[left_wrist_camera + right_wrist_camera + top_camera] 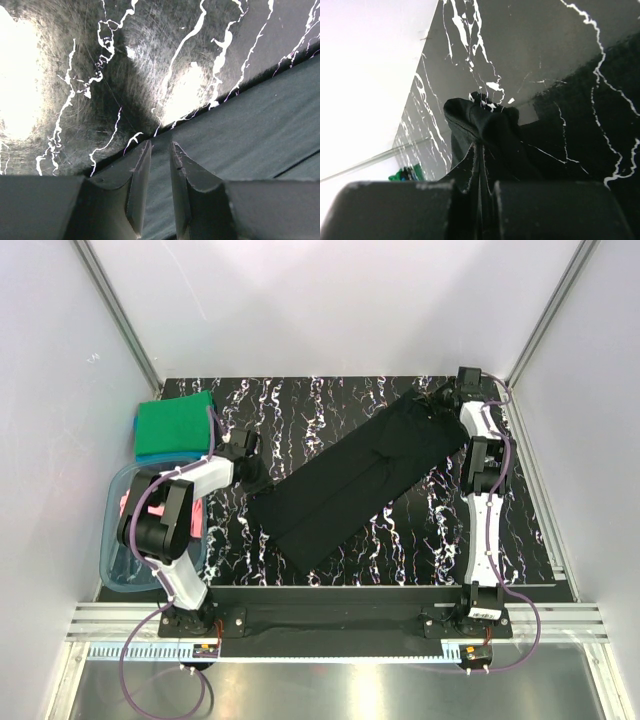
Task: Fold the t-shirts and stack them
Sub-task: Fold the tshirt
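Black white-veined table (300, 410) under diagonal black trousers and far-left shirt stack (175, 430)

You have no writing, brand, number or sign here that can be read. In the top view, at six o'clock, the pale strip (330, 651) along the near rail (330, 618) carries a row of fine dark marks. They are too small for you to tell whether any of them are figures. Neither wrist view shows you anything legible.
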`<state>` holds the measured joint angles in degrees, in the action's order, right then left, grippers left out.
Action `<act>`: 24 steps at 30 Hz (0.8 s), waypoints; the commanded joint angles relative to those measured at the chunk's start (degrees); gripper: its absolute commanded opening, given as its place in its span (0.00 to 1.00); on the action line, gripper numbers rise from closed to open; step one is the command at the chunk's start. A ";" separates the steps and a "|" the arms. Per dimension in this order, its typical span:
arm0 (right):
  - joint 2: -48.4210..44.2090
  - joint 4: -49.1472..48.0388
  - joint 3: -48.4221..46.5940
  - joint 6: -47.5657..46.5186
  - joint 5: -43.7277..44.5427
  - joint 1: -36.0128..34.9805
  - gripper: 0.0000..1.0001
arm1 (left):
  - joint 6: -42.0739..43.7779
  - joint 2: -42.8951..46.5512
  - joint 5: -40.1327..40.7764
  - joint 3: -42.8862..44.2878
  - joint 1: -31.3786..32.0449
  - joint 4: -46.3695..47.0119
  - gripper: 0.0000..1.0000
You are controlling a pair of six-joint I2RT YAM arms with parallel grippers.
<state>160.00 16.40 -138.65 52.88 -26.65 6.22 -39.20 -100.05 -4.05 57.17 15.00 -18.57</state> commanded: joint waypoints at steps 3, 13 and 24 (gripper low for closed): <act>2.42 7.15 -2.33 -1.82 11.08 -0.33 0.00 | -0.09 -0.67 3.97 -3.64 -0.33 -0.68 0.28; 3.21 3.89 -4.86 0.56 11.27 -0.33 0.00 | 0.09 0.03 3.88 -4.61 -0.24 0.20 0.27; -4.25 8.01 -8.84 -8.75 1.51 -2.17 0.16 | 1.58 7.14 5.27 -1.80 -0.24 -3.39 0.38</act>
<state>161.07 20.97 -144.00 49.45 -23.53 5.13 -40.14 -96.40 -3.38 53.06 15.00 -15.33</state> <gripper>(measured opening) 0.135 0.357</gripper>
